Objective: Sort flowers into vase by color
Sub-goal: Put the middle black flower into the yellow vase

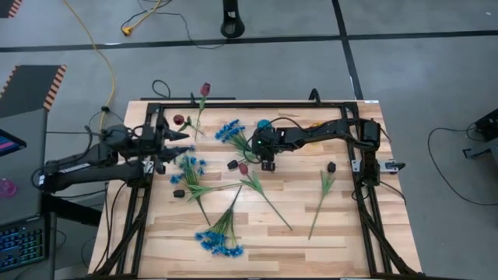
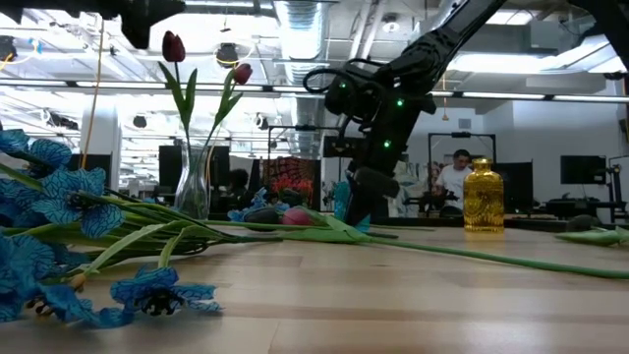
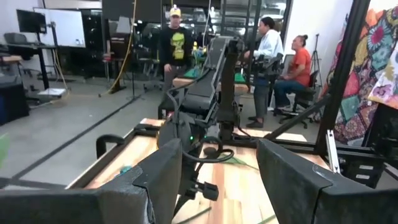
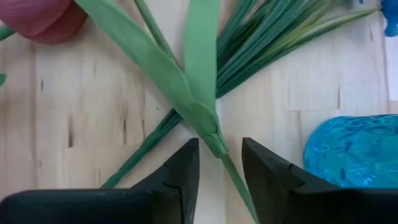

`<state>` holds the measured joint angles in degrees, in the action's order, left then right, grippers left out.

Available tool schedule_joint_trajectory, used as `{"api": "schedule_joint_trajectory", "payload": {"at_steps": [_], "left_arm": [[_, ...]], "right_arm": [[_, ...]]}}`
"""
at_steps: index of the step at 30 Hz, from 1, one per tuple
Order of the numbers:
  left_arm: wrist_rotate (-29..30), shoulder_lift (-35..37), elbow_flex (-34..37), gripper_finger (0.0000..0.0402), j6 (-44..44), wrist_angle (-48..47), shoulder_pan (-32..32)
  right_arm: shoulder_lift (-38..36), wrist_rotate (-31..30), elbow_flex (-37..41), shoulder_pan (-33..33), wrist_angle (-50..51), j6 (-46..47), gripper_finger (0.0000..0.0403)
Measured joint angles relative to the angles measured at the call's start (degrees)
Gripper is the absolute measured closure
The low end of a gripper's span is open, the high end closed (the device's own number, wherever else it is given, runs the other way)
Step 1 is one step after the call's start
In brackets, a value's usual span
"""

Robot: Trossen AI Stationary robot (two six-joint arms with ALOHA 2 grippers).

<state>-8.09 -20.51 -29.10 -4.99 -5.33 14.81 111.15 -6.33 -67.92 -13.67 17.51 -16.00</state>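
Observation:
A dark red tulip (image 1: 243,167) lies on the table, its green stem (image 1: 268,204) running toward the near edge. My right gripper (image 4: 219,155) points steeply down over a near-black tulip's stem where the leaves join it, one finger on each side, still open. My left gripper (image 1: 177,142) hangs level and open at the table's left side, with nothing between its fingers (image 3: 168,177). Two red tulips (image 2: 175,47) stand in a clear glass vase (image 2: 194,182). Blue bunches (image 1: 229,131) and near-black tulips (image 1: 331,167) lie flat on the wood. My right gripper comes at the near-black tulip's stem (image 4: 219,144) from above, slanting down, where the leaves join it. The fingers (image 4: 186,165) lie across the stem, one on each side. I cannot tell whether they touch it. The tulip lies flat on the table.
A blue vase (image 4: 354,149) stands close beside my right gripper, toward the far edge (image 1: 264,124). A gold bottle (image 2: 483,197) stands farther right in the low view. More blue flowers (image 1: 218,241) lie near the front edge. A black frame (image 1: 366,194) borders the table's sides.

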Motion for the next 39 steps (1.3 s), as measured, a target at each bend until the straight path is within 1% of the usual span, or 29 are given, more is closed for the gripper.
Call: {"api": "schedule_joint_trajectory", "payload": {"at_steps": [4, 8, 16, 22, 25, 29, 34, 39], "left_arm": [[0.00, 2.78, 0.00, 0.0205, 0.02, -2.27, 0.02], [-0.01, 4.08, 0.00, 0.0205, 0.84, -4.29, 0.01], [-0.02, 4.21, 0.00, 0.0205, 0.90, -5.30, 0.00], [-0.03, 4.21, 0.00, 0.0205, 0.90, -5.08, 0.00], [-0.03, 4.21, 0.00, 0.0205, 0.90, -4.67, 0.01], [-0.03, 4.23, 0.00, 0.0205, 0.92, -4.38, 0.02], [-0.05, 4.23, 0.00, 0.0205, 0.91, -4.41, 0.01], [-0.05, 4.34, 0.00, 0.0205, 0.88, -4.72, 0.00]], "right_arm": [[0.00, 0.28, 0.00, -0.13, 0.27, -0.01, 0.0286], [0.00, 0.52, 0.00, -0.35, 1.93, -0.03, 0.0300], [0.00, 0.85, 0.00, -0.24, 3.21, 0.79, 0.0315], [0.00, 0.97, 0.01, -0.20, 3.27, 1.03, 0.0352], [0.00, 0.98, -0.30, 0.04, 3.68, 3.36, 0.0372], [-0.57, 0.89, -2.17, 1.06, 5.92, 3.86, 0.0379], [-4.31, 1.03, -3.62, 2.37, 8.90, 3.96, 0.0374], [-11.23, 4.79, -3.63, 3.36, 11.47, 5.07, 0.0379]]}}
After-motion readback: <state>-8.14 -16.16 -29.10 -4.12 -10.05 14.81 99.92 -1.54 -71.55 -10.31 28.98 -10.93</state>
